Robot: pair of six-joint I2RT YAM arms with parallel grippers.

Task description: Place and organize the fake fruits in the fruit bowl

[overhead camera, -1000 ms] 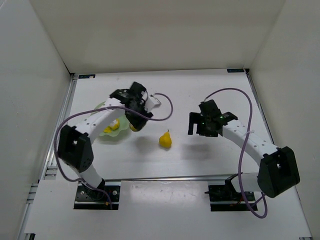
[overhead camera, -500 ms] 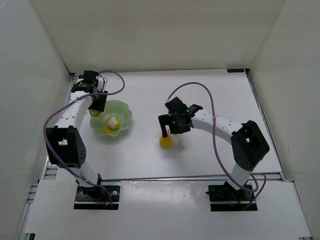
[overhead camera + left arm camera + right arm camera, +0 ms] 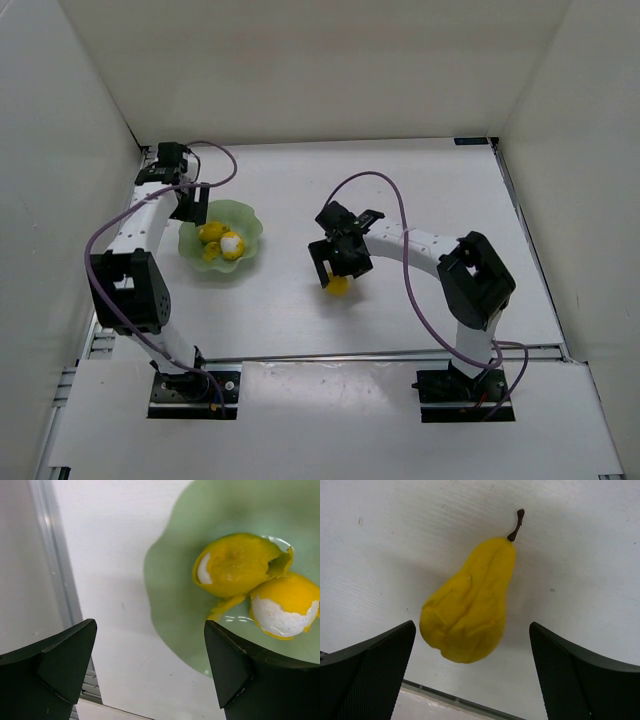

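Swung in since a second ago, the right gripper (image 3: pixel 472 650) is straddling the pear (image 3: pixel 470 605) on the table (image 3: pixel 420 180), jaws wide and empty — the left gripper (image 3: pixel 150 655), also gaping, is hovering over the fruit bowl (image 3: pixel 165 580) — the tapered pear may squirt free on closing.

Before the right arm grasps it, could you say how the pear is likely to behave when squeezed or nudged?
The pear lies on its side on the table, so a nudge would probably roll or pivot it. Its dented, creased skin suggests a light, hollow shell that may give. Its taper could slip from the fingers.
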